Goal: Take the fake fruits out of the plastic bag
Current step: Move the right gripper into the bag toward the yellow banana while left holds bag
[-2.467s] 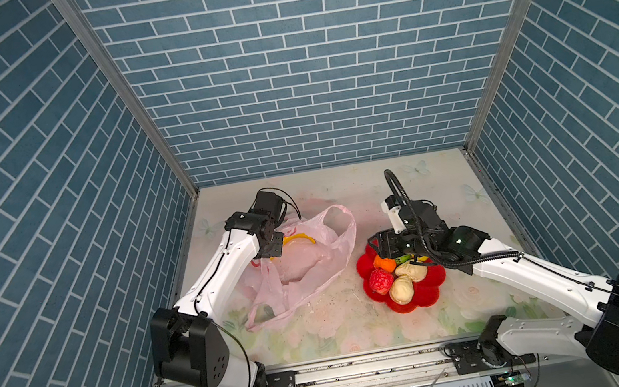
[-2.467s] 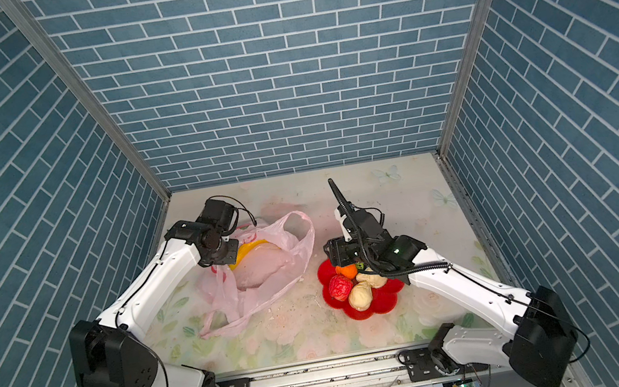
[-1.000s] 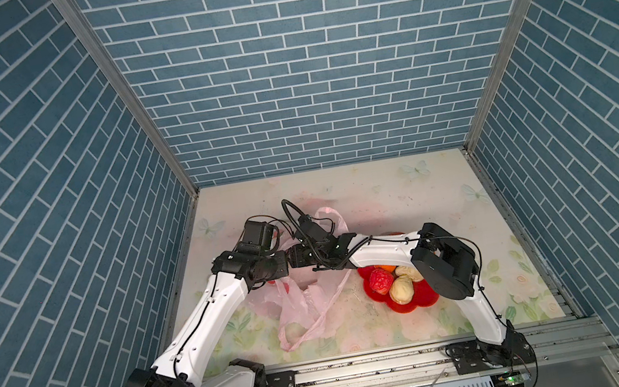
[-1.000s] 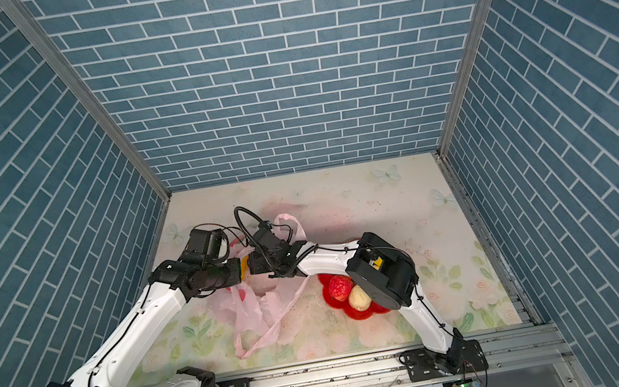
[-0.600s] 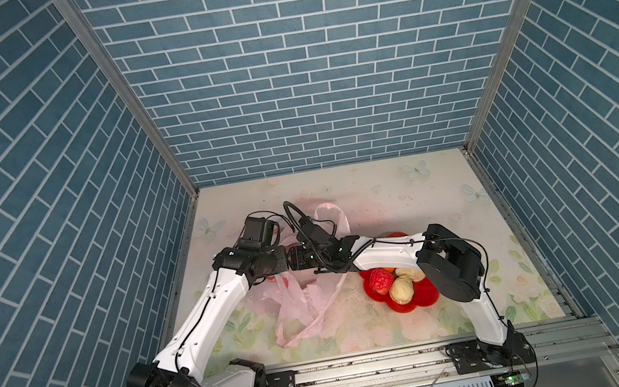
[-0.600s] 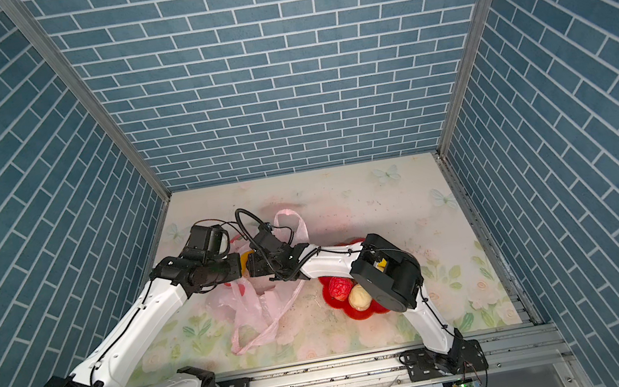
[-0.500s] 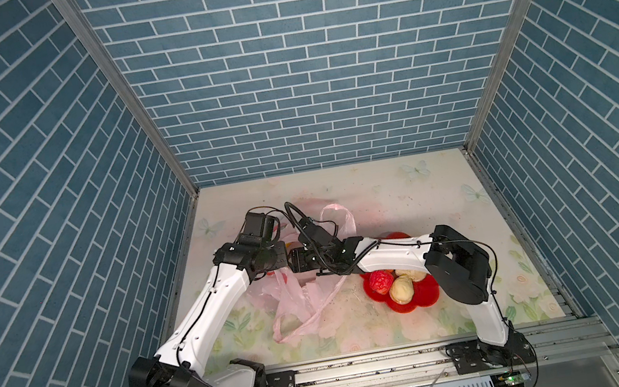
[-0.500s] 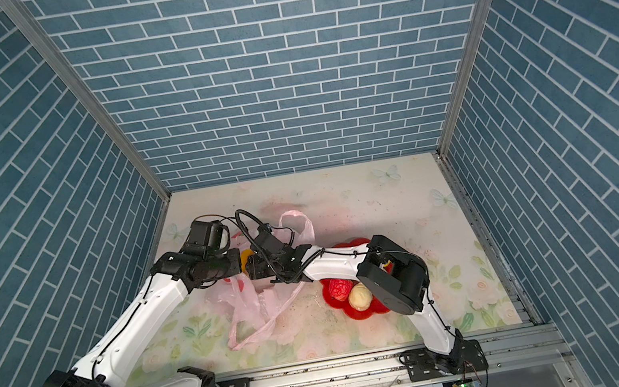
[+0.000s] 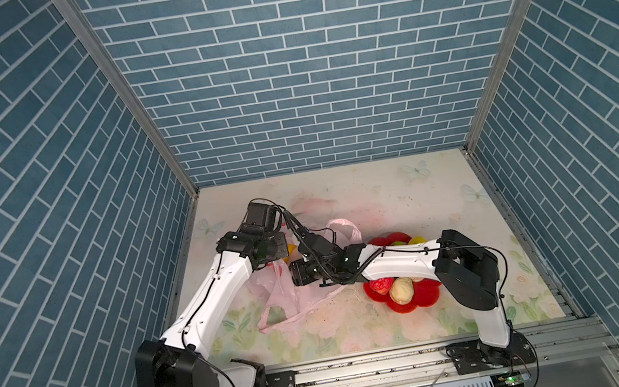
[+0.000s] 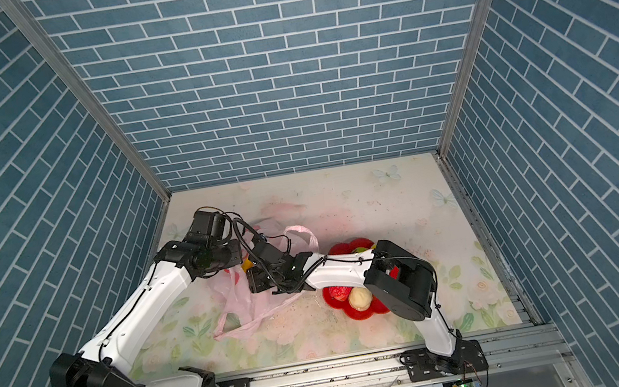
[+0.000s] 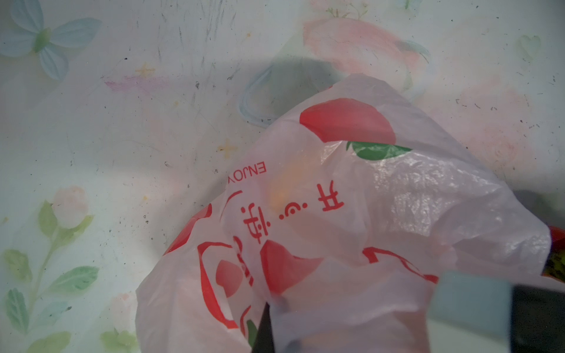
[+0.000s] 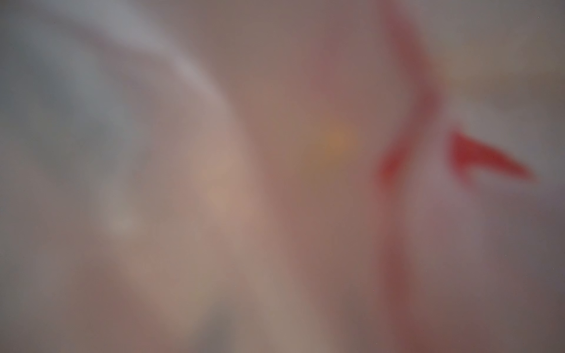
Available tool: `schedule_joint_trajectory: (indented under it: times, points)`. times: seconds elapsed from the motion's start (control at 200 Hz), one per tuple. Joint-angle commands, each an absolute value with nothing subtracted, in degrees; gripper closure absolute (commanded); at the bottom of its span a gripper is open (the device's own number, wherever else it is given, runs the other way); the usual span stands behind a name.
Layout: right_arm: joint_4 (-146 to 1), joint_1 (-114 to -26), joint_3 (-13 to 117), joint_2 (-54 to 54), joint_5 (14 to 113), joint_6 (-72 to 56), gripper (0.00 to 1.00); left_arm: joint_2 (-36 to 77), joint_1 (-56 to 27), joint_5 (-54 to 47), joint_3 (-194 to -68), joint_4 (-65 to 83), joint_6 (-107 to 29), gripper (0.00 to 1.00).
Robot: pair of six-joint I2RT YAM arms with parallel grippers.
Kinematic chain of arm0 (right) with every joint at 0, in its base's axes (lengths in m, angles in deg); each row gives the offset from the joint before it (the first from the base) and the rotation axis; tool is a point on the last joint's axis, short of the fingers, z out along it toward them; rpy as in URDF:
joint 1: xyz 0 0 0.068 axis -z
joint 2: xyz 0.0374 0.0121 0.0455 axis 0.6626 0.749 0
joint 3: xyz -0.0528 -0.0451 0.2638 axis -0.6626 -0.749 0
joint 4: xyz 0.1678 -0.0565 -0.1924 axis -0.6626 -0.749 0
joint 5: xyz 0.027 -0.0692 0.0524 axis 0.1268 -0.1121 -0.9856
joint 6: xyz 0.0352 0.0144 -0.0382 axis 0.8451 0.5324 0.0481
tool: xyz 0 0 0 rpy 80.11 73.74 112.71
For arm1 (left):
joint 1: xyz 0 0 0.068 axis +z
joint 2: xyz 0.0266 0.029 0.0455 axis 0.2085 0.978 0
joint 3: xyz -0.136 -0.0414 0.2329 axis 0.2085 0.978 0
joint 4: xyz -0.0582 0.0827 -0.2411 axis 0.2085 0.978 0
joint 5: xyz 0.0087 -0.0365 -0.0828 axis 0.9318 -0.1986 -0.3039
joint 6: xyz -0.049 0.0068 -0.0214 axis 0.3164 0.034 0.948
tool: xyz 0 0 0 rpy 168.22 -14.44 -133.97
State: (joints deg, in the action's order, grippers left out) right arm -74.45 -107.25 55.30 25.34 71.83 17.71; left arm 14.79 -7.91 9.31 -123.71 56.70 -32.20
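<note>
Hold the left end effector (image 9: 280,250) pinched on the pink plastic bag (image 9: 283,293), mouth raised above the tabletop (image 9: 384,199), while guiding the right end effector (image 9: 294,277), spread impossible to tell through film, onto the yellow fruit (image 10: 245,262) inside, not plastic.

Your right wrist view: all blur, plastic bag (image 12: 214,198) filling it. You can't see right gripper here: tips buried in bag.

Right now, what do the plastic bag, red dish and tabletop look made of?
The plastic bag: thin translucent pink film, glossy; crinkles shine and yellow shows through.
The red dish: probably moulded plastic, smooth, uniform red, petal-shaped rim.
The tabletop: printed floral sheet, likely vinyl or laminate, matte, scuffed with dark marks.
</note>
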Motion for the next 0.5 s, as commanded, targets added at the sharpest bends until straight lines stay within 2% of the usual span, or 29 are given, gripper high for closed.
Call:
schedule_joint_trajectory:
  times: [0.0, 0.185, 0.275, 0.495]
  points:
    - [-78.28, -108.83, 54.44, 22.23, 74.72, 11.87, 0.44, 16.26, -7.48, 9.95, -125.64, 58.19, -32.54, 0.98]
    - [-81.11, -109.65, 54.32, 22.76, 75.42, 10.22, 0.44, 17.35, -7.39, 10.21, -125.93, 57.87, -32.4, 0.98]
    - [-81.06, -109.61, 54.04, 23.4, 74.99, 10.54, 0.49, 16.62, -7.39, 9.52, -125.78, 57.14, -31.92, 0.98]
    - [-77.87, -109.0, 55.2, 26.52, 75.42, 13.25, 0.51, 8.58, -7.38, 6.21, -121.31, 53.28, -30.88, 0.99]
